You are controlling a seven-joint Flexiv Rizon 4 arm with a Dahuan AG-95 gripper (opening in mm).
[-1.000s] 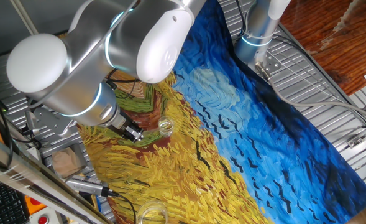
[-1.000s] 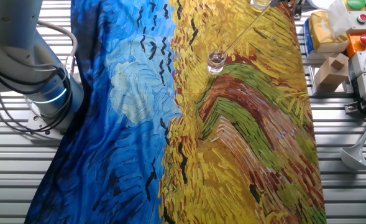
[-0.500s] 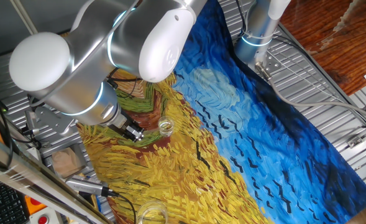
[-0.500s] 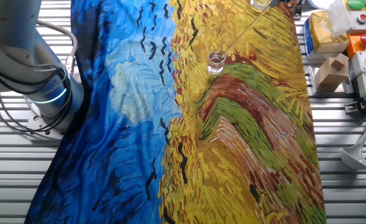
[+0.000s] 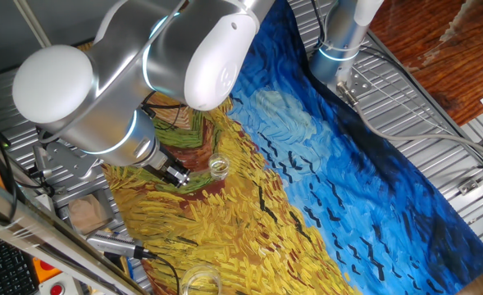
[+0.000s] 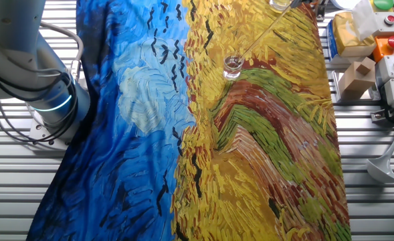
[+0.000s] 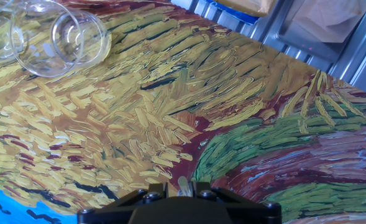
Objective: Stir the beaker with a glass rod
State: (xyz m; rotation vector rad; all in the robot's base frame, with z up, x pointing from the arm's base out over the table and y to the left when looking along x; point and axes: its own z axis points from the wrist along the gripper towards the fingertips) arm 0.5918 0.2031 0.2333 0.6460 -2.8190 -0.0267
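The beaker [image 5: 217, 166], a small clear glass cylinder, stands upright on the yellow part of the painted cloth [image 5: 307, 197]; it also shows in the other fixed view [image 6: 233, 65]. My gripper [image 5: 176, 174] is just left of it, high over the cloth. In the hand view the gripper [image 7: 181, 186] is shut on a pale glass rod [image 7: 183, 184]. The rod [image 6: 263, 32] runs as a thin slanted line from the top edge down to the beaker's rim. The beaker is out of the hand view.
A wider clear glass vessel [image 5: 198, 281] stands near the cloth's edge and shows in the hand view [image 7: 58, 37]. A cardboard box [image 6: 357, 77] and an orange control box [image 6: 390, 45] sit beside the cloth. The arm's base [image 6: 49, 107] stands at the far side.
The arm has shifted only a few pixels. The beaker, rod and wider vessel stand where they were.
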